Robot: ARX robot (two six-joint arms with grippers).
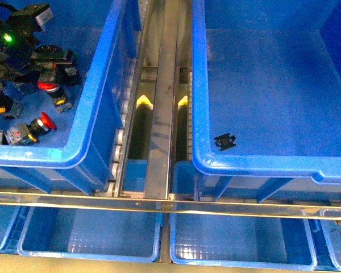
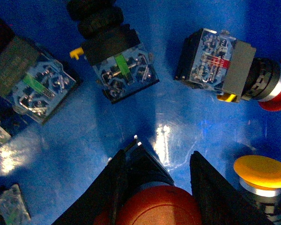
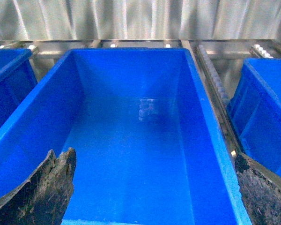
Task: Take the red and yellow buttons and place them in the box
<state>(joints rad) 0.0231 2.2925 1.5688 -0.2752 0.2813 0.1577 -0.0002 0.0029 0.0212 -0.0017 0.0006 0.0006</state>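
At 3 o'clock in the front view, box (image 1: 256,166): deep glossy blue plastic with a thick rounded rim; smooth floor, no buttons in it yet.
Source bin (image 1: 102,85): at 10 o'clock, same blue plastic, buttons strewn on its floor.
Right gripper (image 3: 151,157): jaws wide apart, nothing held, apparently waiting outside the box.
Left gripper (image 2: 165,147): down in the source bin, black fingers closed on a cap's sides, probably to lift it.
Red button (image 2: 154,206): domed matte cap, clamped between those fingers.
Yellow button (image 2: 262,171): smooth mushroom cap on a silver collar, just beside the red one, free.
Black scrap (image 1: 225,141): small, jagged, at the box floor's 7 o'clock.
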